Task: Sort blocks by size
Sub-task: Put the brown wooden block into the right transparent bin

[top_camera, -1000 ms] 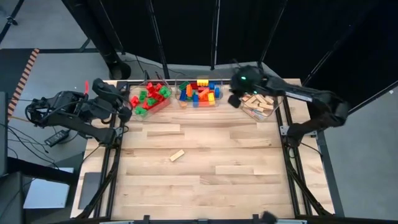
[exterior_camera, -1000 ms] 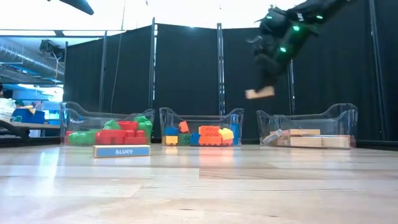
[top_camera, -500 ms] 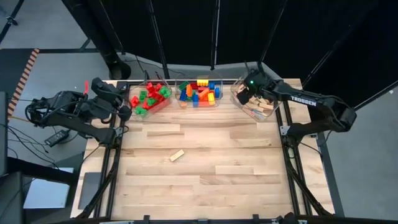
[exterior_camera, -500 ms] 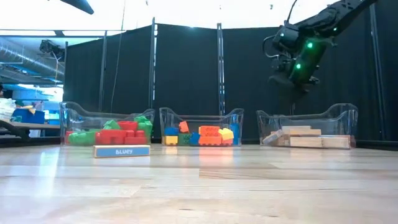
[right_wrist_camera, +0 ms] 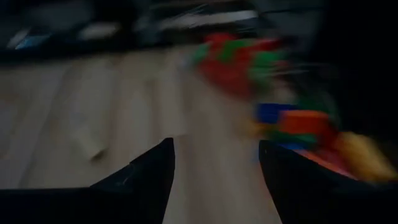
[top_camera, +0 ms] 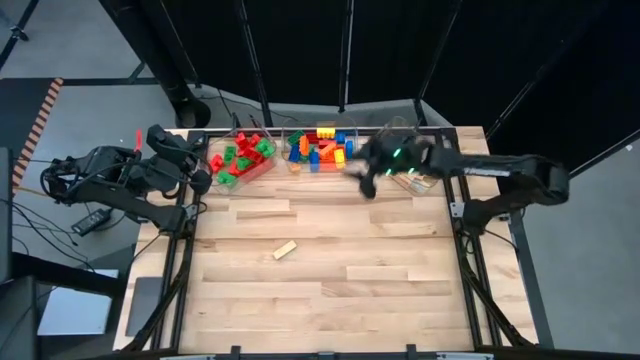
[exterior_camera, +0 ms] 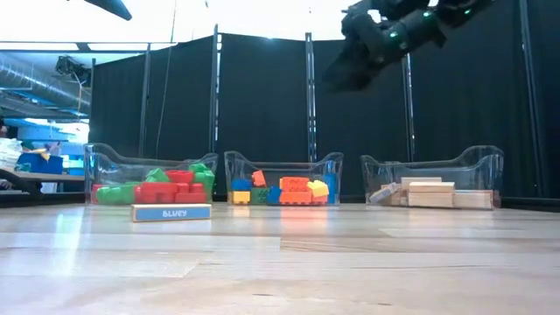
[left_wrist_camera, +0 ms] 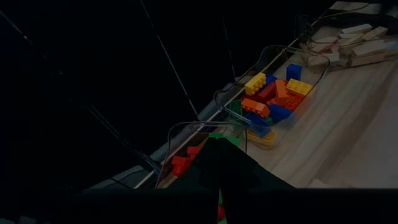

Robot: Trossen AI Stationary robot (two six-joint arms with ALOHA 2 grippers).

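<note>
With its fingers spread and empty, the right claw [top_camera: 366, 184] must next descend on the lone wooden bar [top_camera: 286, 250] lying mid-surface

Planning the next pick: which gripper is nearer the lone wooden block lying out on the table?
Right. The right gripper hangs open beyond the wooden block, in front of the bins; the left gripper waits at the table's left edge, slightly farther off.
</note>
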